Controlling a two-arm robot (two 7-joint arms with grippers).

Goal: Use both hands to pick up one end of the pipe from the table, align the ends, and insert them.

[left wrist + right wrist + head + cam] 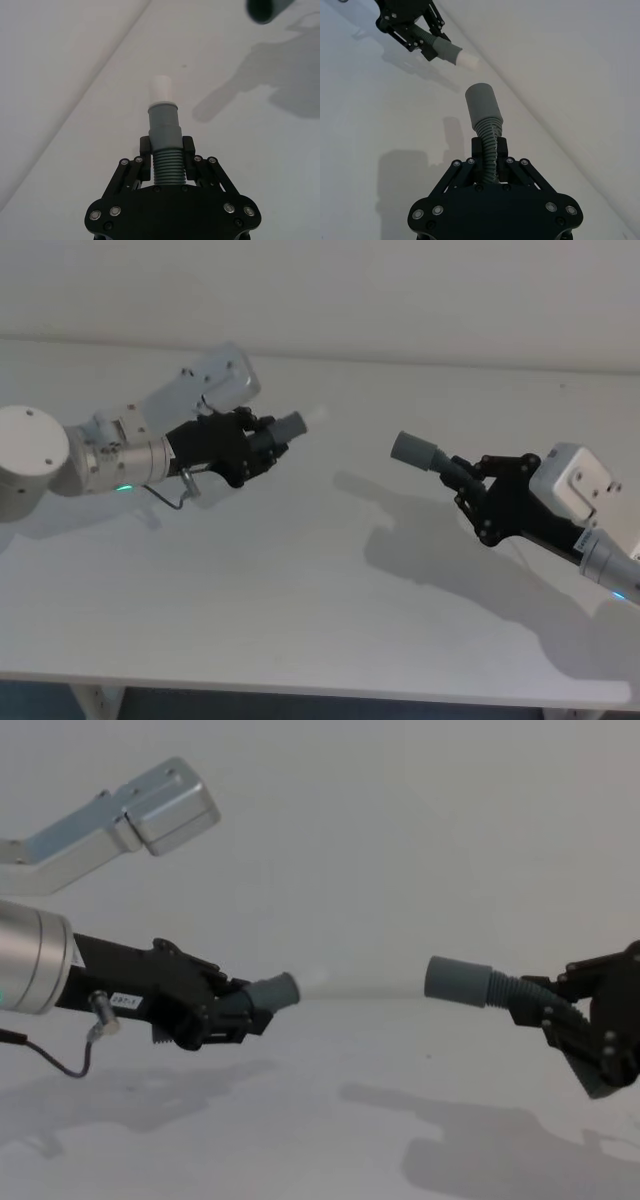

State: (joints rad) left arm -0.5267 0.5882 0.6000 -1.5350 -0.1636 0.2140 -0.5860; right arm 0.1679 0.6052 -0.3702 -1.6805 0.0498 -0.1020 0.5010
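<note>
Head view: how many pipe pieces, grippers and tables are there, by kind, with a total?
Pipe pieces: 2, the white-tipped piece and the wide-collar piece
Grippers: 2, the left gripper and the right gripper
Table: 1
Total: 5

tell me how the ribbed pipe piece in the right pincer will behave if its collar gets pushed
Probably bendy: the ribbed section visibly curves between the right pincer and the collar, so the collar may deflect sideways. Likely light, since it sticks out past the pincer without visibly sagging. The ribs should resist slipping.
</note>
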